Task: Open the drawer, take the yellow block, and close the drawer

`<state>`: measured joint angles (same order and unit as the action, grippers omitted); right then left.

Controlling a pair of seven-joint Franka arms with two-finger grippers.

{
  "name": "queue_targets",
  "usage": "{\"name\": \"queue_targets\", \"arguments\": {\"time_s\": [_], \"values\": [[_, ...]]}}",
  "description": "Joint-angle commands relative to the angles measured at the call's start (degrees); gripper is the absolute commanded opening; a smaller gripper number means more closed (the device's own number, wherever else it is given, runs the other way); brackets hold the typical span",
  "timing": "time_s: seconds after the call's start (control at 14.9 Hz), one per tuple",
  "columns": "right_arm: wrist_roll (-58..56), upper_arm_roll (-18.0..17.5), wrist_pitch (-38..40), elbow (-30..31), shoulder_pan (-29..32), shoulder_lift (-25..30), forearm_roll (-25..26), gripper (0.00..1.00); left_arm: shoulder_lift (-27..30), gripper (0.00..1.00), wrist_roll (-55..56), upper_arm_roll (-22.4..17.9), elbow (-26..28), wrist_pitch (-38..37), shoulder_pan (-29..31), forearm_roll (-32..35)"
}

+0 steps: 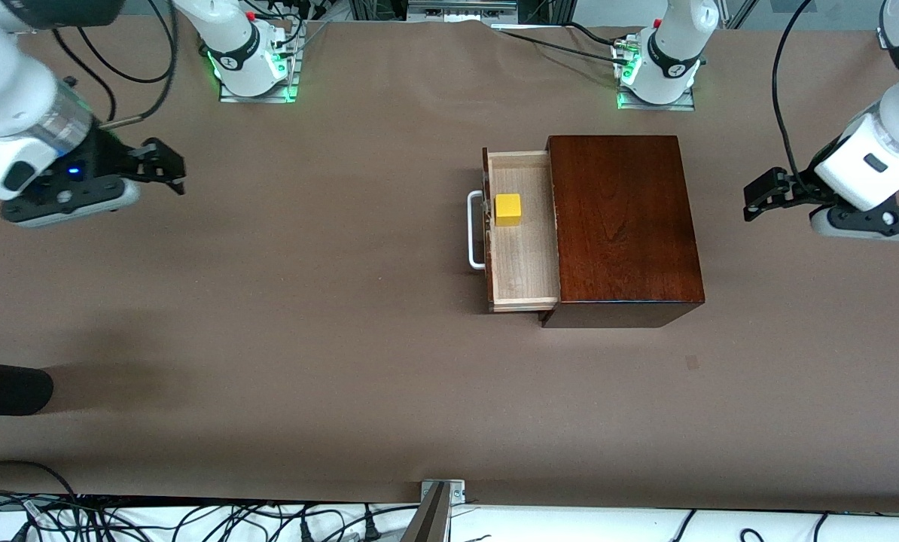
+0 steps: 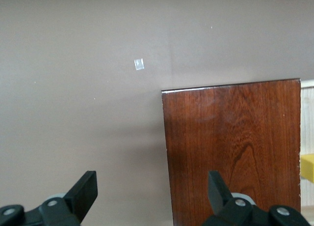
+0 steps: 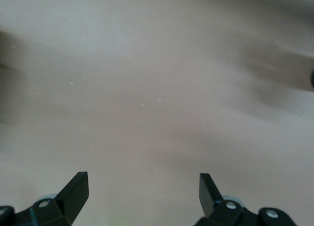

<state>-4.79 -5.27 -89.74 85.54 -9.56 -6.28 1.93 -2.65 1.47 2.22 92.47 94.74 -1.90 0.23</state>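
The dark reddish-brown wooden box [image 1: 623, 226] stands on the brown table, and its drawer [image 1: 525, 271] is pulled out toward the right arm's end. The white bar handle [image 1: 473, 229] is on the drawer's front. The yellow block [image 1: 507, 209] lies inside on the pale wood. My left gripper [image 1: 754, 199] hangs open and holds nothing over the table at the left arm's end, apart from the box. In the left wrist view I see the box top [image 2: 235, 147], a sliver of the block [image 2: 307, 168] and my open left gripper [image 2: 152, 186]. My right gripper [image 1: 171, 169] [image 3: 143, 186] is open over bare table.
A black cylindrical object [image 1: 5, 388] reaches in at the right arm's end, nearer to the front camera. A small patch of tape [image 1: 692, 362] [image 2: 139, 64] sits on the table near the box. The arm bases [image 1: 254, 64] [image 1: 660, 71] stand along the table's edge.
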Motion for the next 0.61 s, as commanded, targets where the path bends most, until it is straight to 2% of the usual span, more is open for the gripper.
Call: {"name": "queue_targets", "arguments": {"time_s": [0.0,0.27,0.4,0.54], "values": [[-0.57,-1.06,2.09,-0.02,-5.97,-2.93,-0.35,1.00,5.11,1.00,-0.25,-1.08,7.72,4.49,-0.21,-1.73],[-2.85,-1.58,2.03,-0.37,-15.91,-4.53,-0.79,1.00,4.94,1.00,-0.95,-0.91,7.55,3.96,0.05,-1.03],[-4.34,-3.51,0.27,-1.07,-20.65,-5.49,-0.61,1.00,5.03,1.00,-0.59,-0.64,7.37,3.88,0.05,-1.03],[-4.44,-3.78,-3.58,-1.77,-25.49,-7.59,-0.52,1.00,4.94,1.00,-1.03,-0.64,7.29,3.88,0.05,-1.03]]}}
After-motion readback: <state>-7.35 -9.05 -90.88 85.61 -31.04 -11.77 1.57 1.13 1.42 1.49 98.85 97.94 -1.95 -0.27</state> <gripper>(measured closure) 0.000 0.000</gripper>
